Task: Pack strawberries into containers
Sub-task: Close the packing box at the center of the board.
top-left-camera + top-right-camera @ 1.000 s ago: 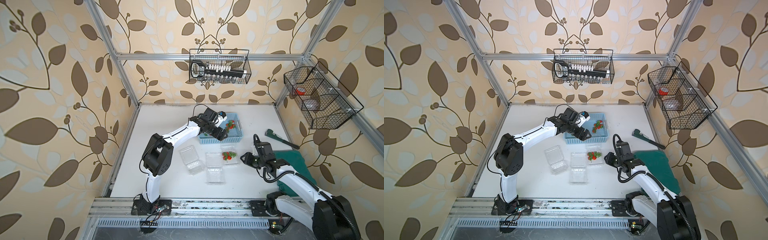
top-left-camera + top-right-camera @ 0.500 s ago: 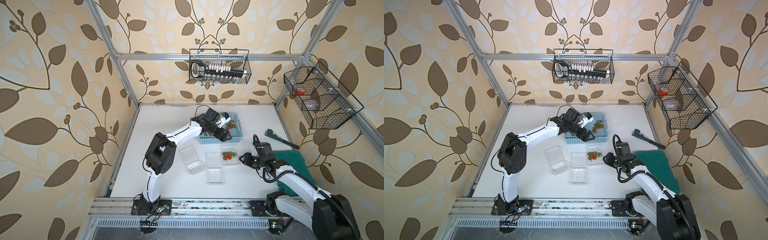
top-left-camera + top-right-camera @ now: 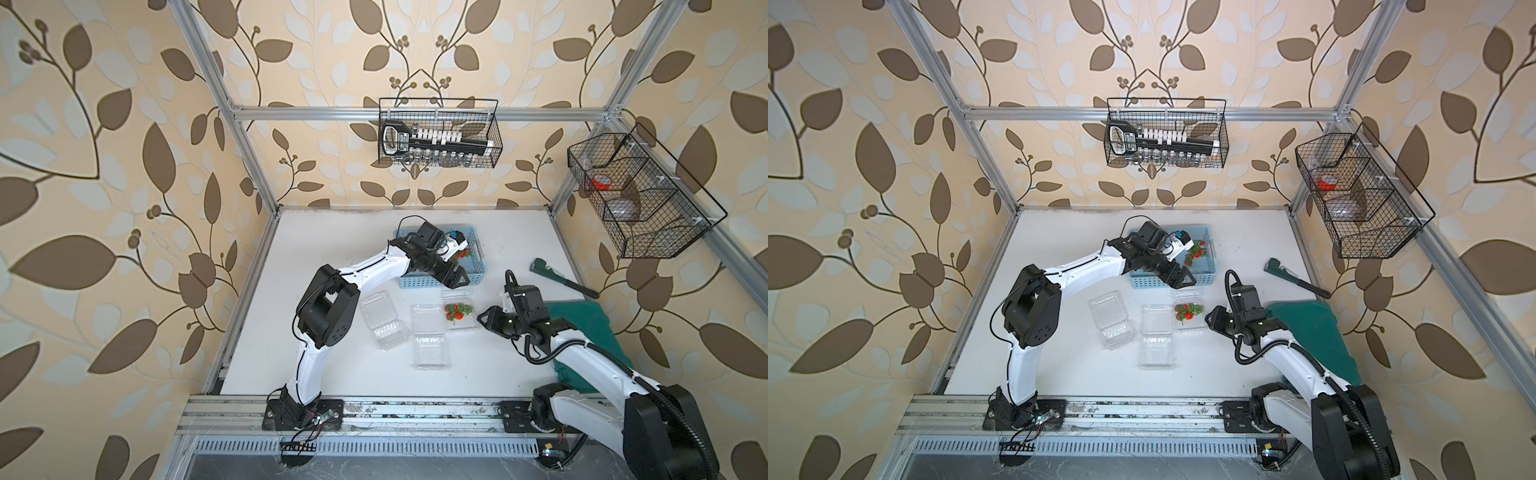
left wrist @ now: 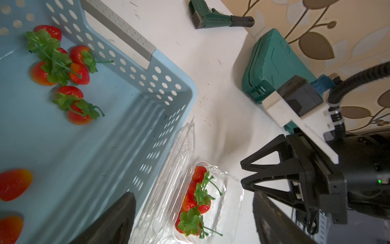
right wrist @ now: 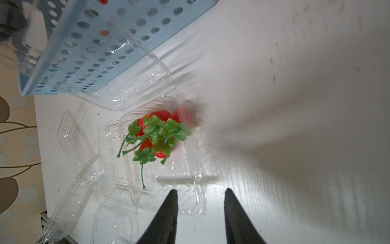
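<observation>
Strawberries (image 4: 79,74) loose in blue basket (image 4: 147,84), toward table (image 3: 332,249) far edge. A few more sit in clamshell container (image 5: 194,202) just beside basket's near wall.

L gripper (image 3: 457,277) jaws apart, empty, over that wall. R gripper (image 5: 201,190) jaws apart, empty, near container.

Berries prob. light, soft, slippery. Pinch gently across body, not stem.

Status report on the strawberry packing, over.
Left gripper open over blue basket rim. Right gripper open, empty, beside berry container. Strawberries in it; other containers empty. Its raised lid stands by the basket.
</observation>
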Tool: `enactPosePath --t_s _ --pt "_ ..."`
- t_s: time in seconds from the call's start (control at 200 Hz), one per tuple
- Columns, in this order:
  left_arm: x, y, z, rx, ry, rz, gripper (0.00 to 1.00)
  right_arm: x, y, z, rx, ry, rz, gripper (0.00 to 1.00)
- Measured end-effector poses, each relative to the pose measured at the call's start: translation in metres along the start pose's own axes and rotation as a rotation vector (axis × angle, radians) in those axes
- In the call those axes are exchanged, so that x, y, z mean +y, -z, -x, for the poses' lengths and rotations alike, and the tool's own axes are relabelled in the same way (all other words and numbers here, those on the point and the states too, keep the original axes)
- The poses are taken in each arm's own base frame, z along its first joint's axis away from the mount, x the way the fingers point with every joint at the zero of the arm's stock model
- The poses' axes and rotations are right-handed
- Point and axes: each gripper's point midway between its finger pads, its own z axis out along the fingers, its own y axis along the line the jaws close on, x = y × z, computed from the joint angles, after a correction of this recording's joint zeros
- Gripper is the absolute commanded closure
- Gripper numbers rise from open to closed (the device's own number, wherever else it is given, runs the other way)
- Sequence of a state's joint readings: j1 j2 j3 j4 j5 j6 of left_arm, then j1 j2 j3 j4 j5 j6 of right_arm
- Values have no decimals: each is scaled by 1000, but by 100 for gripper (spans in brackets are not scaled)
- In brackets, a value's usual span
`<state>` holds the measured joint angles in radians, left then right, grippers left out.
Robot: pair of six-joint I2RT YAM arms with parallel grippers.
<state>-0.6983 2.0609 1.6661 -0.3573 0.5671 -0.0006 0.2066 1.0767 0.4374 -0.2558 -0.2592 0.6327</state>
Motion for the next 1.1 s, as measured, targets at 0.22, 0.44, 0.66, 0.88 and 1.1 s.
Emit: enactPosePath --t_s 0.22,0.44,0.66,0.88,1.1 --pt "-7 -7 -6 8 -7 -17 14 0 -1 0 -3 -8 5 63" --pt "-23 -18 -25 46 -16 -40 15 2 0 -1 1 -23 18 63" --pt "-51 -9 -35 54 -50 -57 16 1 13 12 -55 -53 36 63" --pt "-75 3 -49 49 -83 -64 16 -4 38 27 -144 -93 41 63" --pt "-77 -10 -80 104 -61 -58 17 4 47 36 -157 -88 48 63"
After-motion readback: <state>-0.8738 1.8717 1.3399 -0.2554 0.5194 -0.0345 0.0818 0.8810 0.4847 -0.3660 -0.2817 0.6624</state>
